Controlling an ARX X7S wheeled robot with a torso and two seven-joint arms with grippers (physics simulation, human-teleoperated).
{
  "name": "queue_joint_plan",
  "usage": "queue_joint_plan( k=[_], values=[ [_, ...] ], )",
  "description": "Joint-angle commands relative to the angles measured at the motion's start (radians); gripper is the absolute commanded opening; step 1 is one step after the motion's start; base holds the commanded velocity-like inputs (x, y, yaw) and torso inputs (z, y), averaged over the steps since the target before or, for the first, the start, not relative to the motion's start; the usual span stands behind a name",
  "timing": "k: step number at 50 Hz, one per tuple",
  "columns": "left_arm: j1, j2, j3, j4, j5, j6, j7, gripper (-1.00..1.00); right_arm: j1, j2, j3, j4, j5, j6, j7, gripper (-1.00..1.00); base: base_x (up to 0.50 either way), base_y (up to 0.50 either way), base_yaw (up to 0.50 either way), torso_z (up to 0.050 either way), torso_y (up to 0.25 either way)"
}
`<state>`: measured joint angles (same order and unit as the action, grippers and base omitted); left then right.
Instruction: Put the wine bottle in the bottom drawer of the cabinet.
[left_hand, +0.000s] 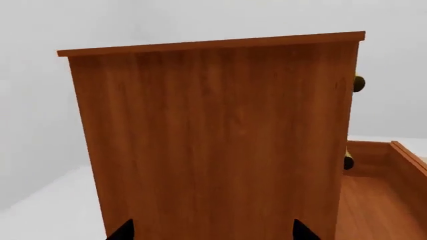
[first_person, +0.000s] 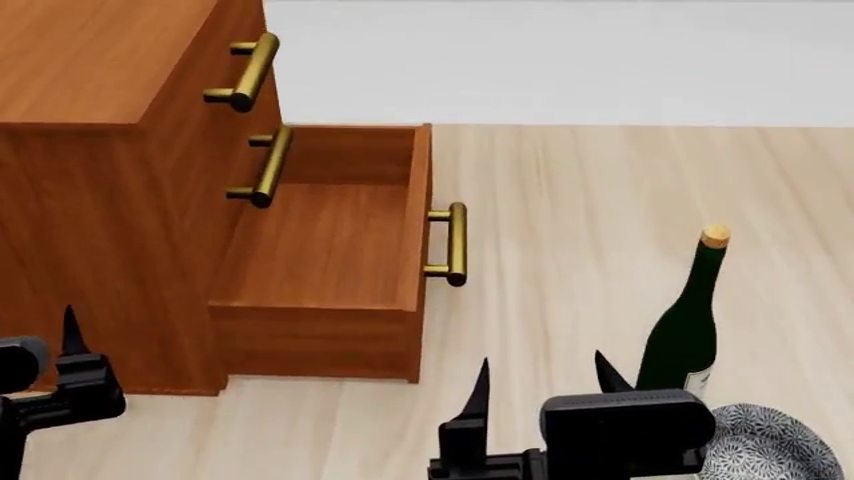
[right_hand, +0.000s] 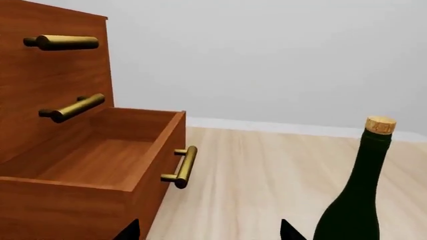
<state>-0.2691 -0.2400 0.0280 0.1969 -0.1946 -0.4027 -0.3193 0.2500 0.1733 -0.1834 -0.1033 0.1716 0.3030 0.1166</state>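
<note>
The dark green wine bottle (first_person: 681, 330) with a tan cork stands upright on the floor at the right; it also shows in the right wrist view (right_hand: 357, 200). The reddish-brown cabinet (first_person: 114, 150) stands at the left. Its bottom drawer (first_person: 334, 250) is pulled out and empty, brass handle (first_person: 451, 245) facing right; it shows in the right wrist view too (right_hand: 93, 165). My right gripper (first_person: 541, 385) is open and empty, just left of the bottle. My left gripper (left_hand: 212, 231) is open and empty, close to the cabinet's side panel (left_hand: 213, 135).
A blue-patterned white bowl (first_person: 774, 445) lies on the floor just right of my right gripper, beside the bottle's base. The two upper drawers (first_person: 254, 75) are shut. Pale wood floor (first_person: 601, 200) stretches beyond the drawer to a white wall.
</note>
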Motion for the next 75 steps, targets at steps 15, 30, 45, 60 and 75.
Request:
queue_joint_plan(
  k=[15,30,45,60,75],
  values=[
    [-0.039,-0.113,-0.364,-0.102,-0.066,0.038,-0.153,1.00,0.006,0.016,-0.012,0.003,0.014,-0.011,0.006,1.00,0.00,0.00,0.00,0.000,0.000],
    [-0.016,-0.056,-0.545,-0.075,-0.031,0.220,-0.322,1.00,0.004,0.026,-0.013,-0.005,0.021,-0.009,0.014,1.00,0.00,0.00,0.00,0.000,0.000],
    [-0.042,-0.068,-0.659,-0.126,0.077,0.438,-0.458,1.00,0.019,0.023,-0.029,0.016,0.023,-0.024,0.016,1.00,0.00,0.00,0.00,0.000,0.000],
    [0.050,-0.036,-0.762,-0.097,0.155,0.749,-0.560,1.00,0.049,0.026,-0.049,0.056,0.017,-0.016,0.018,1.00,0.00,0.00,0.00,0.000,0.000],
    [0.036,-0.042,-0.801,-0.145,0.029,0.702,-0.547,1.00,0.046,0.028,-0.052,0.049,0.027,-0.028,0.023,1.00,0.00,0.00,0.00,0.000,0.000]
  ],
)
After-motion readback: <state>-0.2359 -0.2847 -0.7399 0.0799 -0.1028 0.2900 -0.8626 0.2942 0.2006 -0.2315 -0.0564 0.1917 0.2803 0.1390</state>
